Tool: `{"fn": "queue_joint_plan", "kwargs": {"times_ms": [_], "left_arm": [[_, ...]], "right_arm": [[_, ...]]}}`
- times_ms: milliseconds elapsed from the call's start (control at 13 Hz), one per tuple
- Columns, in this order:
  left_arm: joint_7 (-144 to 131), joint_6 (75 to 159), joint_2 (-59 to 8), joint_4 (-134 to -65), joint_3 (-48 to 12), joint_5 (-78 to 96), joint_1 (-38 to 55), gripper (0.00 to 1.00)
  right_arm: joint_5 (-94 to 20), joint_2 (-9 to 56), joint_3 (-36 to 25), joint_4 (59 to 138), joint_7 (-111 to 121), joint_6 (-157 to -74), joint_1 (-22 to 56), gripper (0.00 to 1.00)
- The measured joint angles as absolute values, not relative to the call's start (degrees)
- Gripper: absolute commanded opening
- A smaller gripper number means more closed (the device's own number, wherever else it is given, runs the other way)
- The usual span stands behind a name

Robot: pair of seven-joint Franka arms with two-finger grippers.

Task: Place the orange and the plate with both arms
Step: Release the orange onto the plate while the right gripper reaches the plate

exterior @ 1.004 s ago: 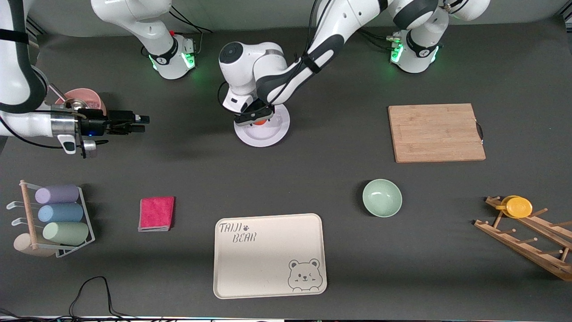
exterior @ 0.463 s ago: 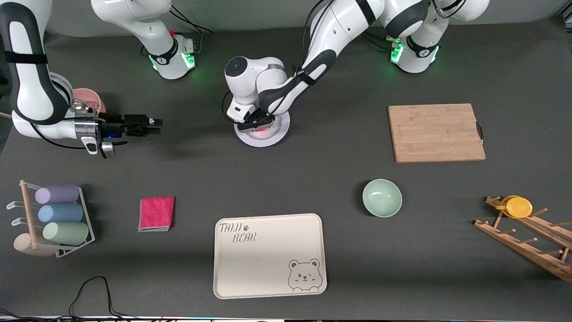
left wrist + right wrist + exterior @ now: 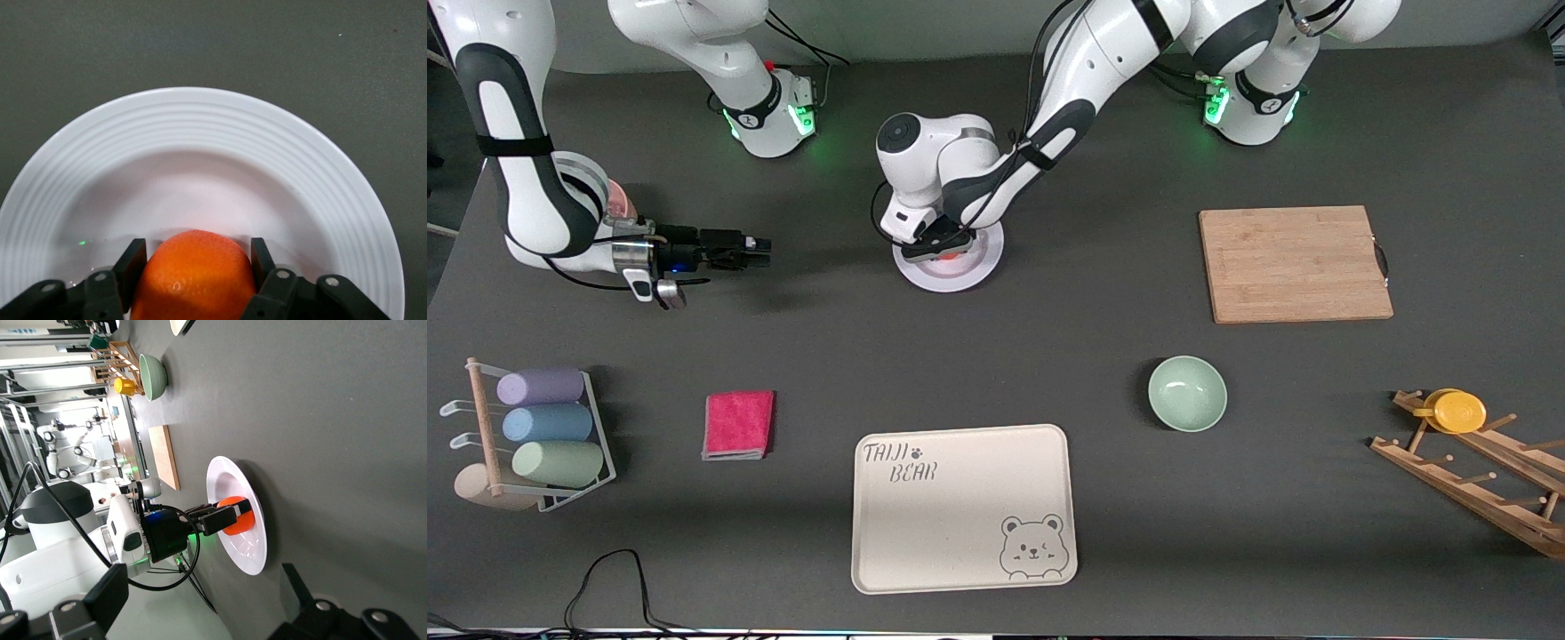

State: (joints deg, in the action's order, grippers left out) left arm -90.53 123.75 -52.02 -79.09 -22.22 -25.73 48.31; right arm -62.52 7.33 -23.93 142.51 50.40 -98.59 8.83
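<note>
The orange (image 3: 195, 273) rests in the well of the white plate (image 3: 200, 127), which lies near the robots' bases at mid-table (image 3: 974, 267). My left gripper (image 3: 195, 263) comes down from above and is shut on the orange, one dark finger on each side. In the front view only a sliver of the orange (image 3: 951, 254) shows under the left gripper (image 3: 935, 244). My right gripper (image 3: 760, 252) is held level and well above bare table toward the right arm's end, pointing at the plate, open with nothing between its fingers (image 3: 100, 600). The right wrist view shows the plate (image 3: 223, 470) and the orange (image 3: 239, 518).
A wooden cutting board (image 3: 1294, 264), a mint-green bowl (image 3: 1187, 394) and a wooden rack with a yellow cup (image 3: 1458, 411) lie toward the left arm's end. The bear tray (image 3: 963, 507), a red cloth (image 3: 738, 424) and a cup rack (image 3: 538, 436) sit nearer the camera.
My right gripper has travelled along the table toward the plate. My left gripper has settled slightly lower over the plate with the orange.
</note>
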Motion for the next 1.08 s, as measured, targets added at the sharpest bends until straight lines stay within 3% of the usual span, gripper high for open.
{"fn": "queue_joint_plan", "kwargs": {"times_ms": [232,463,695,1081], "left_arm": [[-88.8,122.6,-51.7,-79.2,-22.1,-25.7,47.9,1.00],[-87.1,116.5,-46.5,-78.6,-24.5,-24.7,44.1,1.00],[-82.3,107.0,-37.0,-78.0,-29.9,-20.1,36.3,1.00],[-65.2,91.7,-19.5,-78.0,-30.4,-8.5,20.8,1.00]], "right_arm": [[-65.3,7.6,-23.9,144.4,51.3,-99.1,9.6,1.00],[-68.7,7.7,-23.9,146.0,51.4,-99.5,11.5,1.00],[-73.6,7.7,-23.9,147.8,51.8,-100.4,15.2,1.00],[-82.5,11.7,-23.9,149.2,58.6,-102.4,21.3,1.00]]}}
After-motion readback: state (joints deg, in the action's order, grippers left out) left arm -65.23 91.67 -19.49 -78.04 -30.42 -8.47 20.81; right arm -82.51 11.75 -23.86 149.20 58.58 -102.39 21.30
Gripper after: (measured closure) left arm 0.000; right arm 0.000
